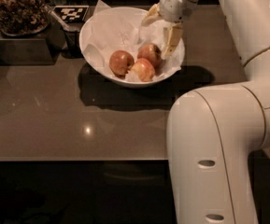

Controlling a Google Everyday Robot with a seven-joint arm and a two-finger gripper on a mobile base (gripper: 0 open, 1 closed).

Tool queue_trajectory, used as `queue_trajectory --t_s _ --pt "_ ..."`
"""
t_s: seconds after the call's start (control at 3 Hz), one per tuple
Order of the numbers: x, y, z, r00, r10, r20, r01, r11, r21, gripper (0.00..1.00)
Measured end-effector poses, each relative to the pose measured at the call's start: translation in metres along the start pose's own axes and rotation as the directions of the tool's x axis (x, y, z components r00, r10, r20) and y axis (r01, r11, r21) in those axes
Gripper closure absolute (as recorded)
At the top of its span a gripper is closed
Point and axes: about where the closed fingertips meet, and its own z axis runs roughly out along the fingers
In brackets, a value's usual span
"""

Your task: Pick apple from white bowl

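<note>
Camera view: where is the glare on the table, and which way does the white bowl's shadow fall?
In the camera view, two small glints sit on the brown table near its front edge. The white bowl throws a broad dark shadow in front of it and to its right. The gripper hangs brightly lit over the bowl's right side, and the area below the table edge is nearly black.

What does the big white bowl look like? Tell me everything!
The big round glossy white bowl sits upright on the dark brown table. Its sides slope, and crumpled white paper lines it. Three reddish apples huddle together inside, right of centre. The robot's gripper hangs over its right side, fingers open, above the apples.
</note>
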Motion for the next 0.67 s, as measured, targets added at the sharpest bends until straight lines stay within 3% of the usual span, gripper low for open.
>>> queue_trajectory --t_s 0.33,0.67 --pt "0.008 0.007 0.011 1.0 0.005 0.017 -0.005 0.9997 -0.026 0.19" --pt "0.005 0.012 0.029 0.997 0.009 0.075 -0.005 0.9984 -0.057 0.21"
